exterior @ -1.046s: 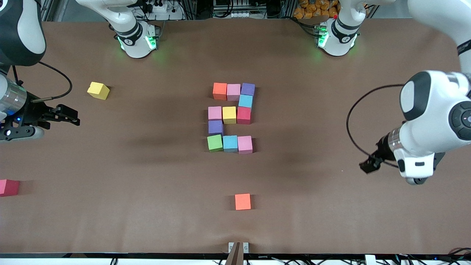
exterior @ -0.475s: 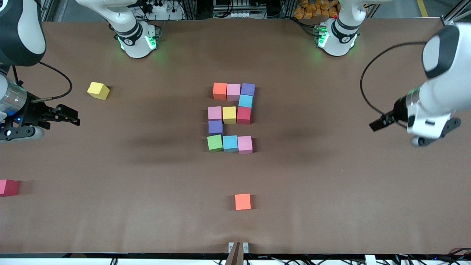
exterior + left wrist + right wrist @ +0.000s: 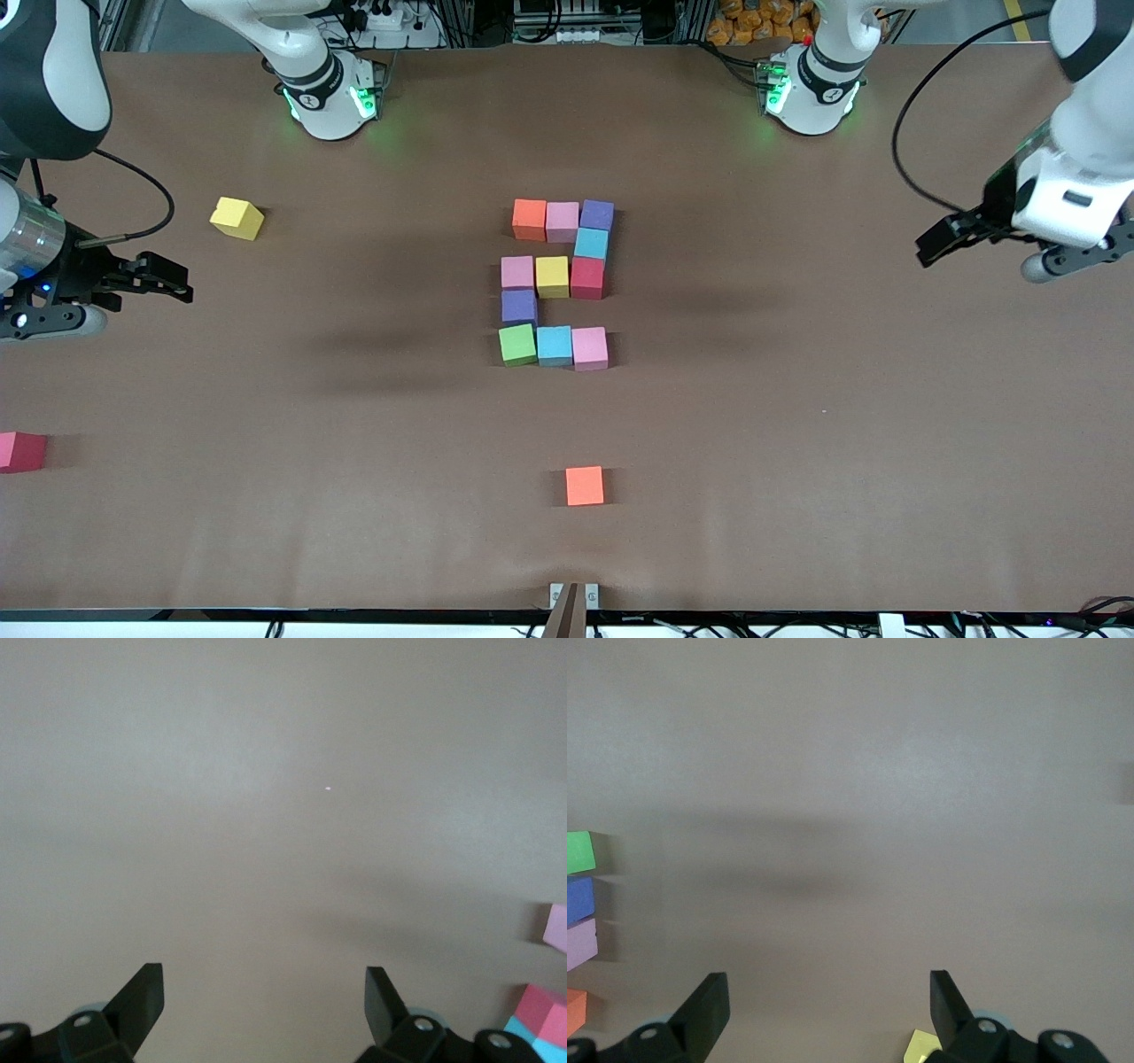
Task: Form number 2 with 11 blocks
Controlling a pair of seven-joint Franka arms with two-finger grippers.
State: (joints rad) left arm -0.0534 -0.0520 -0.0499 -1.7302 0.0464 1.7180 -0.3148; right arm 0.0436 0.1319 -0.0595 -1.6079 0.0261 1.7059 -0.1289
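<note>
Nearest the front camera, a lone orange block (image 3: pixel 585 486) lies on the brown counter (image 3: pixel 797 496), and a red block (image 3: pixel 21 451) lies at the counter edge toward the right arm's end; only the front view shows these two. Farther from the camera, at mid-counter, the number 2 (image 3: pixel 555 282) is laid out in touching blocks: the nearest row is a green block (image 3: pixel 517 345), a light blue block (image 3: pixel 555 346) and a pink block (image 3: pixel 590 348); next comes a purple block (image 3: pixel 519 307); then a row of pink, yellow and red; then a single light blue; the farthest row is orange, pink and purple. A stray yellow block (image 3: pixel 236 218) lies well apart, toward the right arm's end. The right pincer (image 3: pixel 166 282) hovers over bare counter at that end, fingers spread and holding nothing; the right wrist view adds the green, purple and orange faces of the digit at one frame edge and a corner of the stray yellow block between the fingers' bases. The left pincer (image 3: pixel 941 239) hangs over bare counter at the left arm's end, fingers likewise spread and holding nothing; the left wrist view (image 3: pixel 264 992) catches pink, red and light blue block corners at its edge. No legible writing appears on any block.
</note>
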